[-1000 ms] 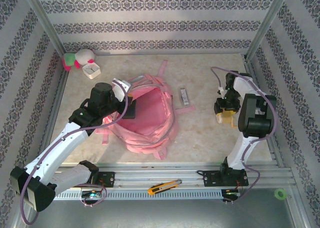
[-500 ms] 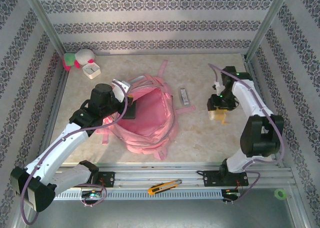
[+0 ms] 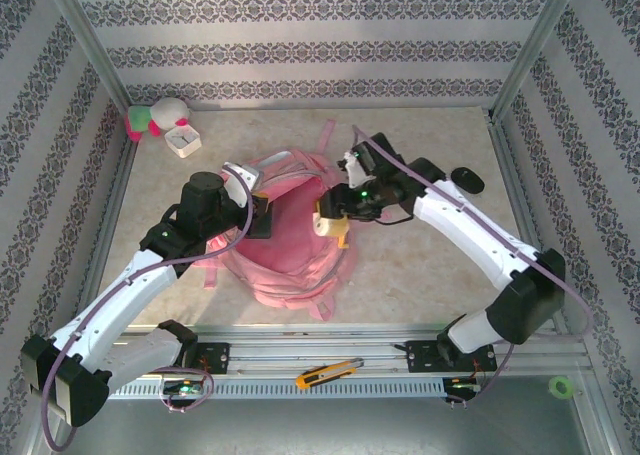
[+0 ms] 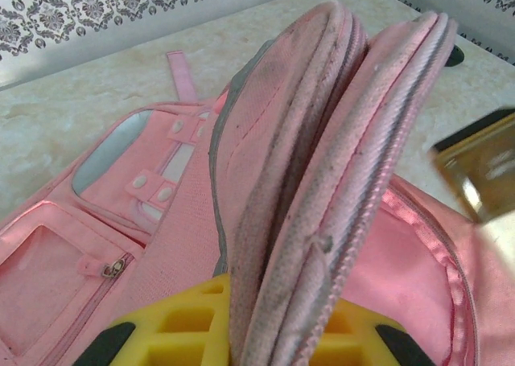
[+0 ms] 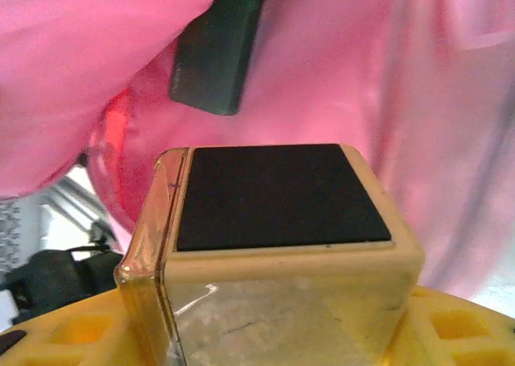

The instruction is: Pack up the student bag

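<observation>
Lying open mid-counter (image 3: 420,265): pink bag (image 3: 290,250), mouth up. Left fingers (image 3: 258,213) clenched on bag's left rim, doubled fabric edge pinched between them and raised. Right fingers (image 3: 334,212) grasping clear yellowish box (image 5: 273,197) with black top, held at bag's right rim, pink lining just behind it. Plush toy (image 3: 150,118) and small white case (image 3: 183,138) in far left corner. Black oval object (image 3: 468,180) at right. Yellow cutter (image 3: 328,373) on near rail.
</observation>
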Robot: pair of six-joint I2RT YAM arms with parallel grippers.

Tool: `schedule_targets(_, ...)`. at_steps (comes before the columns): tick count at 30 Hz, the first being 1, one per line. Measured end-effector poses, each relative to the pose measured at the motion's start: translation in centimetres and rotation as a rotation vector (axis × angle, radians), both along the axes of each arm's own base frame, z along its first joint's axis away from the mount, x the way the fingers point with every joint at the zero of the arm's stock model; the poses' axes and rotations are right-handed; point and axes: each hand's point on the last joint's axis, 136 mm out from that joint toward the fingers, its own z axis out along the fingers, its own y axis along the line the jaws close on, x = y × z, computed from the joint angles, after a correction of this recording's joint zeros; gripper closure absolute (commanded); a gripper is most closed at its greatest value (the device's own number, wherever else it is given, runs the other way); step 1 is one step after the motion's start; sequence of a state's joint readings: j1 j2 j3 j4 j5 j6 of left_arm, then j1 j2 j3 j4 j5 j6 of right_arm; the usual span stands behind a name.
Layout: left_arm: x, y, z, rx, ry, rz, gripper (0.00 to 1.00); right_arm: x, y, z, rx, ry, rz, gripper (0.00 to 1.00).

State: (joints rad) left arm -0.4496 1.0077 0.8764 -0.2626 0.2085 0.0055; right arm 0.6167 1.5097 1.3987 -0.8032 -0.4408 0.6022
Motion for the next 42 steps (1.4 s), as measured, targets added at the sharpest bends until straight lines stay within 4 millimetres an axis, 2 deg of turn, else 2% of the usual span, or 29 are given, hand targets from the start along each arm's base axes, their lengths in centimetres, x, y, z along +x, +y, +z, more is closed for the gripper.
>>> schedule_targets(4, 0.0, 0.0, 0.0, -0.007, 0.003, 0.003, 0.93, 0.3, 2.4, -1.9, 0.026, 0.075, -0.026, 0.45)
schedule_targets(9, 0.0, -0.1, 0.0, -0.018, 0.007, 0.001, 0.93, 0.6, 4.0, -3.9, 0.024, 0.142, -0.060, 0.41)
schedule_targets(10, 0.0, -0.1, -0.1, -0.019, 0.008, 0.003, 0.93, 0.6, 4.3, -4.3, 0.020, 0.153, -0.066, 0.37)
schedule_targets(12, 0.0, 0.0, -0.2, -0.023, 0.013, 0.009, 0.93, 1.0, 4.6, -4.7, 0.015, 0.164, -0.087, 0.23)
schedule_targets(15, 0.1, 0.1, -0.1, -0.032, 0.013, 0.016, 0.93, 2.2, 5.2, -4.5, 0.021, 0.143, -0.112, 0.17)
schedule_targets(20, 0.0, -0.1, -0.1, -0.040, 0.017, 0.009, 0.94, 2.8, 4.8, -4.3, -0.005, 0.102, -0.142, 0.16)
schedule_targets(24, -0.7, -0.3, -0.9, -0.048, 0.031, -0.018, 0.91, 1.7, 3.1, -3.2, -0.017, 0.047, -0.167, 0.17)
schedule_targets(25, -1.2, -0.4, -1.3, -0.050, 0.038, -0.034, 0.89, 1.1, 2.5, -2.6, -0.014, 0.027, -0.175, 0.17)
schedule_targets(26, -1.6, -0.5, -1.7, -0.052, 0.043, -0.052, 0.81, 0.5, 1.8, -2.0, -0.007, 0.004, -0.183, 0.17)
schedule_targets(28, -2.3, -0.8, -2.0, -0.056, 0.046, -0.089, 0.61, -0.4, 0.7, -0.9, 0.014, -0.045, -0.194, 0.18)
schedule_targets(30, -3.0, -1.4, -1.4, -0.077, 0.039, -0.134, 0.40, -1.3, -0.2, 0.1, 0.037, -0.097, -0.197, 0.18)
schedule_targets(32, -3.6, -1.5, -0.8, -0.099, 0.031, -0.151, 0.31, -2.1, -0.5, 0.9, 0.043, -0.156, -0.174, 0.19)
schedule_targets(37, -4.4, -0.7, 1.1, -0.158, 0.028, -0.099, 0.28, -4.2, 0.4, 3.2, 0.020, -0.376, 0.008, 0.21)
schedule_targets(42, -3.5, 2.4, 2.4, -0.193, 0.054, 0.081, 0.28, -6.8, 3.3, 3.5, -0.066, -0.598, 0.336, 0.25)
